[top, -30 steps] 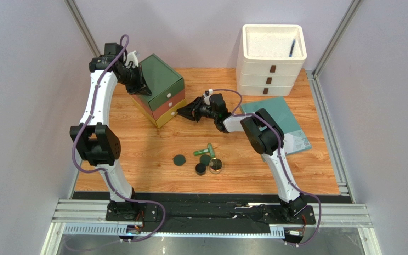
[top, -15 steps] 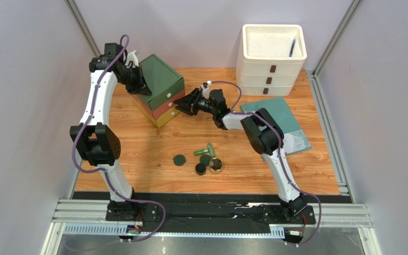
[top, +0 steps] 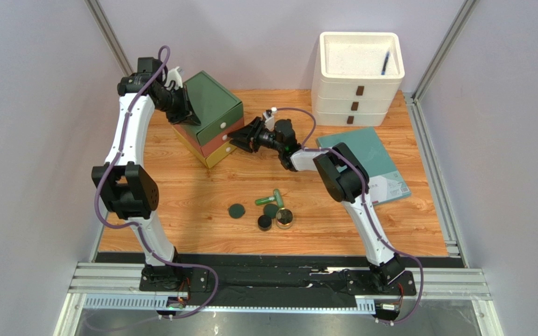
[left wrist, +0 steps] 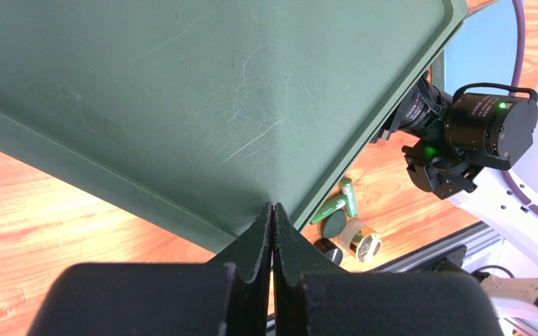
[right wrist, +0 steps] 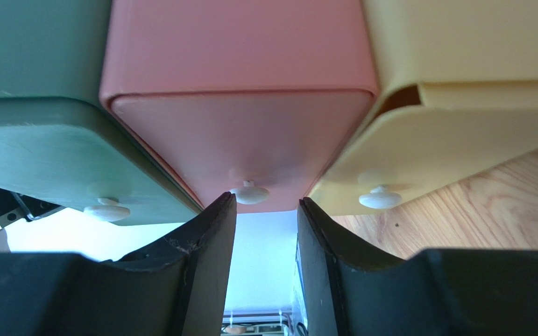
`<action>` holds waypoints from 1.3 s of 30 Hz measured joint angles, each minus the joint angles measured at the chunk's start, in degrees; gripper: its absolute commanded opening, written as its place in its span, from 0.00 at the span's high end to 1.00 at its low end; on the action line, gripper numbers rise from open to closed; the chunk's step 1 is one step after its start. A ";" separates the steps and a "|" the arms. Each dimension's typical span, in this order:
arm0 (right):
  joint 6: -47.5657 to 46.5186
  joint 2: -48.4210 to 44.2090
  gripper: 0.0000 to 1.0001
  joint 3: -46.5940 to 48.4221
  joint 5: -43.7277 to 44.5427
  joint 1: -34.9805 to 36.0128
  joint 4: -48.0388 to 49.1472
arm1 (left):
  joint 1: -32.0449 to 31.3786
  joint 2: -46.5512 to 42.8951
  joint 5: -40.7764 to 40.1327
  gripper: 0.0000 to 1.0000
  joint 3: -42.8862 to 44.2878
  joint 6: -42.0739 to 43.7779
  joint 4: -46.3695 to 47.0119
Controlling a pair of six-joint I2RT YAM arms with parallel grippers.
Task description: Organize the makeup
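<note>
Makeup (top: 270,210) lies clustered at lower centre of the top view, well apart from the drawer box (top: 209,119) at upper left. The right gripper (right wrist: 265,203), fingers a narrow gap apart and holding nothing, brackets the knob (right wrist: 249,192) of the pink drawer (right wrist: 240,126), likely to pull it. The left gripper (left wrist: 272,210), fingers pressed together and empty, bears on the green top (left wrist: 180,91) of the box, probably steadying it.

Probably a robotics lab cell — plain grey walls (top: 33,140), aluminium framing (top: 434,175), wooden bench top (top: 187,203)
</note>
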 measured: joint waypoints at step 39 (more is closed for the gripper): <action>0.09 3.54 0.77 6.05 0.15 1.66 0.26 | 0.31 -0.31 -0.20 1.00 -0.55 -0.31 1.20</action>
